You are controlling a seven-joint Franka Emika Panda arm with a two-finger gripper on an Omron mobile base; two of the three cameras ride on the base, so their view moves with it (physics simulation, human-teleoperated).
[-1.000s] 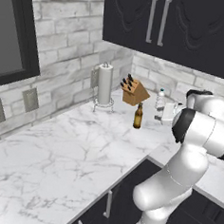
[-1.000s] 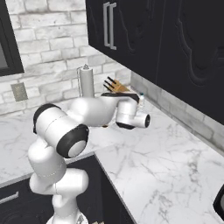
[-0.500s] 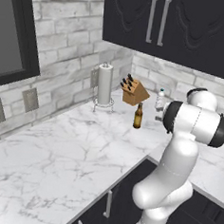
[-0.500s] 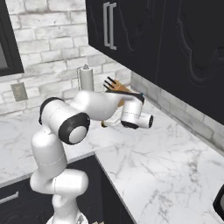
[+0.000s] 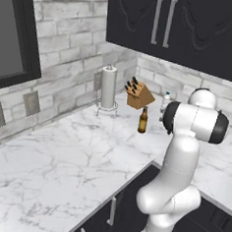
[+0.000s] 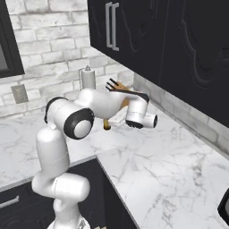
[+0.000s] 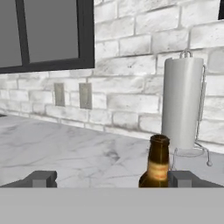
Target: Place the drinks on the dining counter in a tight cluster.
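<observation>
Brown glass bottle point(image 7: 157, 162) well off-centre beyond the spread-open gripper point(image 7: 111, 178) fingers: shift sideways before squeezing.

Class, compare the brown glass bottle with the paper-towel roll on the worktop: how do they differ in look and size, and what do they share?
The brown glass bottle is dark, narrow and shorter; the paper-towel roll is white, wide and taller. The bottle stands bare on the marble worktop; the roll sits on a wire holder. The bottle stands out from the wall; the roll is close to the brick wall. Both stand upright.
</observation>
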